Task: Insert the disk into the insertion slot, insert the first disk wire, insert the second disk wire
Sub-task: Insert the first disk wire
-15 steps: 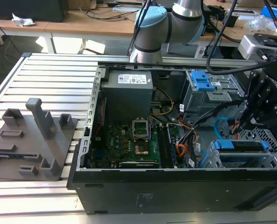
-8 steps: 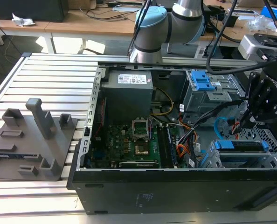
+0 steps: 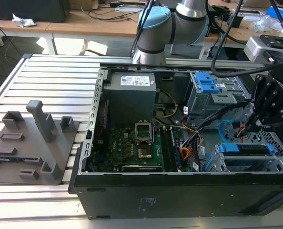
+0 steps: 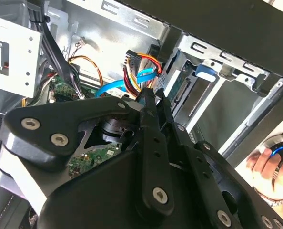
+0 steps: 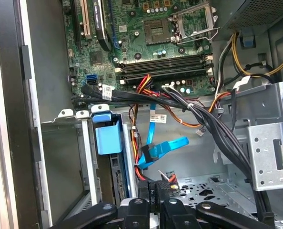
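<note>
The disk (image 3: 246, 151) is being held by the insertion slot (image 3: 218, 164) at the exterior view's lower right, while a black wire plug (image 5: 156, 190) is being pinched by the gripper (image 5: 156, 204) nearby, so it may be tilted or snagged by the loose cables (image 5: 206, 121) crowded around it.

Looks like a robotics lab or workshop, going by the slatted aluminium bench (image 3: 51, 81), the opened computer case (image 3: 179, 195) on it, the robot arm (image 3: 175, 24) behind and the wooden desks (image 3: 98, 26) strewn with cables (image 3: 108, 12).
</note>
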Robot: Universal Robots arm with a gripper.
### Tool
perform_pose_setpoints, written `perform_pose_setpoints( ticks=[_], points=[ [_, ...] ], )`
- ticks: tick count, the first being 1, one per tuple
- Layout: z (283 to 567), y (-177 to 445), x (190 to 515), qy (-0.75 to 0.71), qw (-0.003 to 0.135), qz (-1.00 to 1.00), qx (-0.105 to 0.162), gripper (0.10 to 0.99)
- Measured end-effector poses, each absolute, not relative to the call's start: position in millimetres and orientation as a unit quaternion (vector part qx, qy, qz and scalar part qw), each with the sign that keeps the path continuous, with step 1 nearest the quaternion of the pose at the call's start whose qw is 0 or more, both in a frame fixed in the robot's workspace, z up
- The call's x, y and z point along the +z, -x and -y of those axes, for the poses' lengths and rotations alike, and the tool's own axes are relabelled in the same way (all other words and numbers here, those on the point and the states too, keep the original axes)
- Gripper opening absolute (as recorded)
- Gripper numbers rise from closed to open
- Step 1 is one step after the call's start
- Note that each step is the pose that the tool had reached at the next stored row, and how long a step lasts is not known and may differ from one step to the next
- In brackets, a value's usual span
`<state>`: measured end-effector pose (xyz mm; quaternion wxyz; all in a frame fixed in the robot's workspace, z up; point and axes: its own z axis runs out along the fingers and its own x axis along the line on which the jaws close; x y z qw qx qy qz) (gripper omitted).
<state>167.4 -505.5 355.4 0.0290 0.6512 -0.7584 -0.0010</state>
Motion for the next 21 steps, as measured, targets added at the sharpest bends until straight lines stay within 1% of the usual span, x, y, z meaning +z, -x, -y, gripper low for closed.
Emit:
perform_pose_setpoints(
  ticks=[6,21],
  points=[
    [520.7,-167.4,355.2,-0.651,0.029,0.758,-0.001,0.180],
    [530.6,-170.3,343.8,-0.668,0.028,0.744,-0.002,0.180]
  ],
)
